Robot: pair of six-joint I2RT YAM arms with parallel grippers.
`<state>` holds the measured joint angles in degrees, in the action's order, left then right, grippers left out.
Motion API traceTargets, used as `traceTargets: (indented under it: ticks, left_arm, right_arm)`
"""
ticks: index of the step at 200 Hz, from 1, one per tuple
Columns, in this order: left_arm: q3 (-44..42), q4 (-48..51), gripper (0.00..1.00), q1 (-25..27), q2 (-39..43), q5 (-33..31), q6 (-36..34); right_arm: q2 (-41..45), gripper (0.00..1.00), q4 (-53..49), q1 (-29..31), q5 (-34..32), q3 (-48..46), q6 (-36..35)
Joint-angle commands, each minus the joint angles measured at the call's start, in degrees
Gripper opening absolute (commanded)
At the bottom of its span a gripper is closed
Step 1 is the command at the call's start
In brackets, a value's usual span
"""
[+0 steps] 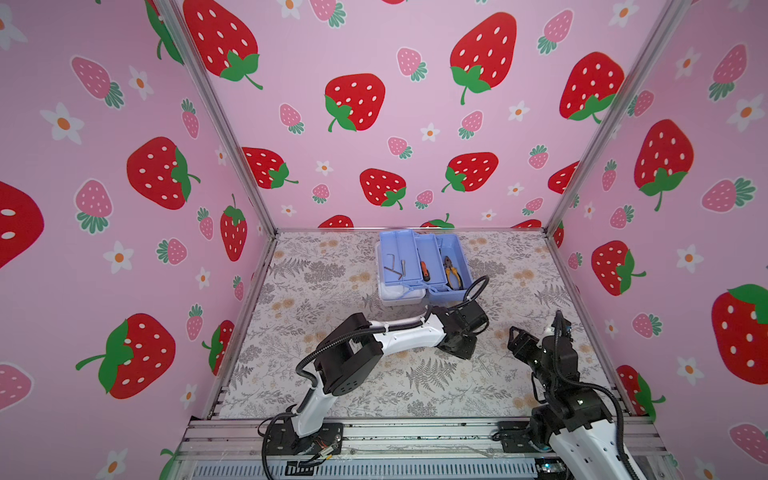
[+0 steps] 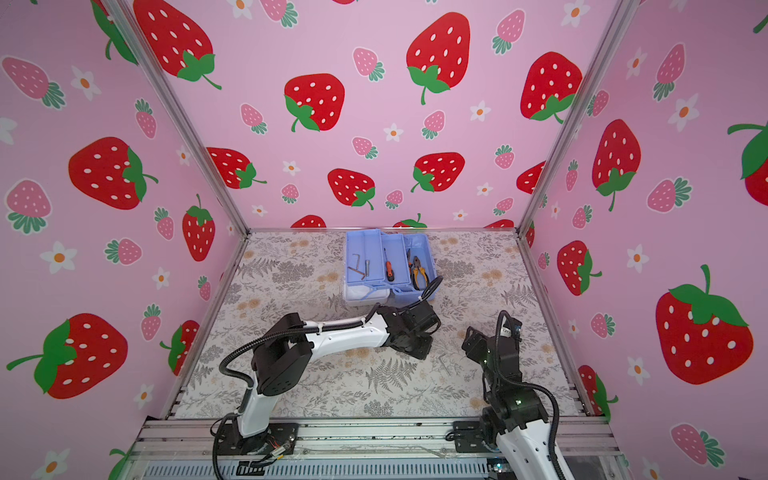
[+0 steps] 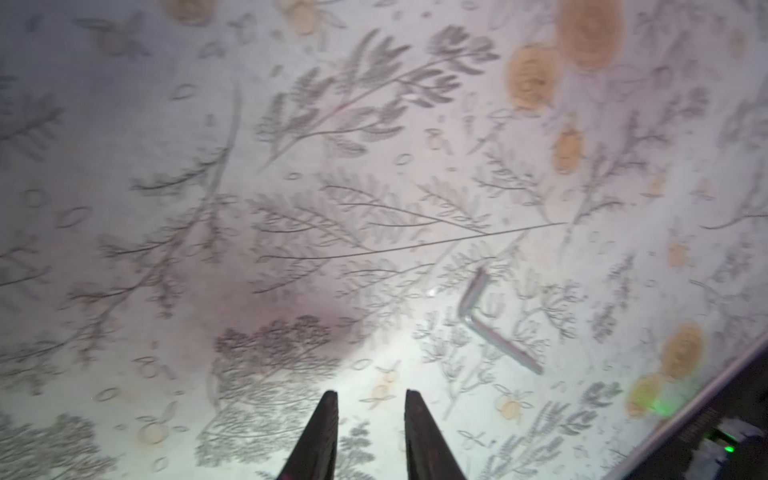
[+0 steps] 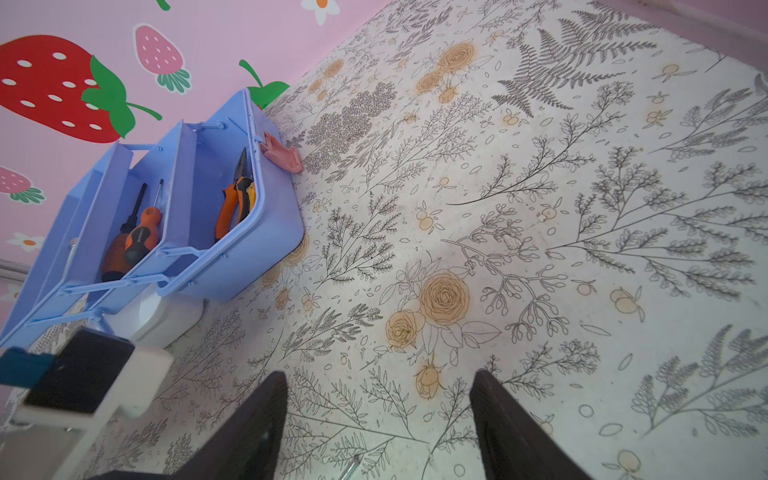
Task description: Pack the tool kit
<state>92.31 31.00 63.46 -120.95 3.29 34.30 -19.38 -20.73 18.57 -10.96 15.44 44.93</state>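
Note:
The tool kit stands open at the back of the table, its periwinkle trays fanned out above the white lid. The trays hold hex keys, an orange-handled screwdriver and pliers. The right wrist view shows the kit with its pink latch. My left gripper points down at the table in front of the kit, its jaws slightly apart and empty. A loose hex key lies just right of it. My right gripper hovers open and empty.
A floral mat covers the table, with pink strawberry walls on three sides. Metal rails run along the front edge where both arm bases are mounted. The left arm's cable loops up close to the kit's front right corner.

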Motion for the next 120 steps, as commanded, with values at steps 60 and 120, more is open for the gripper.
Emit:
traceTargets:
  ticks: [60, 120]
  left_arm:
    - [4.9, 1.6, 0.43, 3.1, -5.7, 3.2, 2.2]
    - [10.5, 4.8, 0.48, 4.0, -9.6, 1.7, 3.0]
  right_arm:
    - [1.1, 0.73, 0.2, -0.5, -0.1, -0.8, -0.4]
    - [2.5, 0.73, 0.2, -0.5, 0.3, -1.0, -0.6]
